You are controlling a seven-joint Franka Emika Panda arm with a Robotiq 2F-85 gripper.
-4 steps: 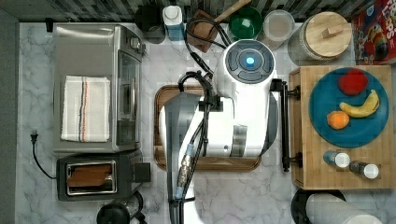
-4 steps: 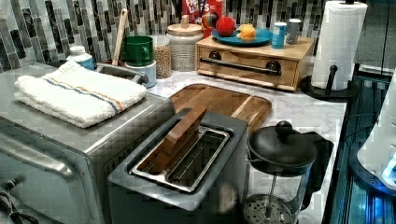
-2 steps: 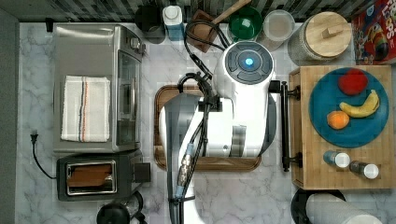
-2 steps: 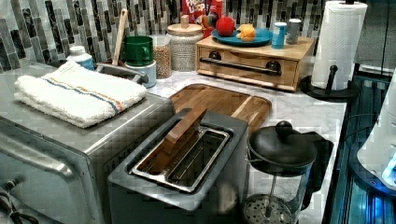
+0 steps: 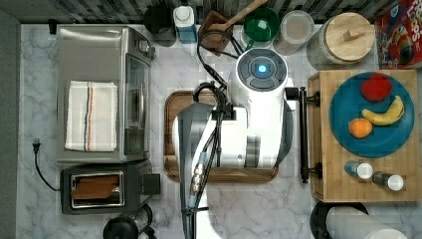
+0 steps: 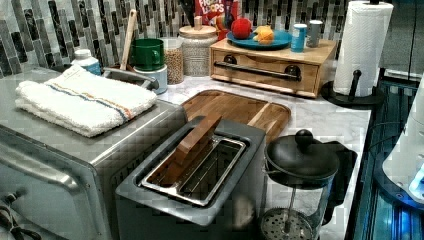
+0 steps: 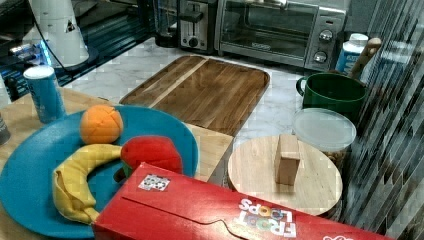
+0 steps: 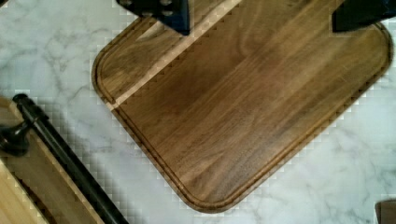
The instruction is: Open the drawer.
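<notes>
From the top view's left, the toaster oven (image 5: 99, 94) and its folded towel (image 5: 91, 115) sit as they did a moment ago, and in the middle my arm (image 5: 239, 134) hangs over the dark tray (image 5: 171, 169), its blue-lit joint only a touch lower in the top view than before. In the wrist view I see the gripper (image 8: 259, 14) with its fingers (image 8: 161, 9) spread wide apart above the tray, holding nothing. At the top view's right the drawer (image 6: 265, 72) is closed in its wooden box (image 5: 328, 184) as before, its black bar handle (image 5: 302, 134) facing the tray, untouched.
</notes>
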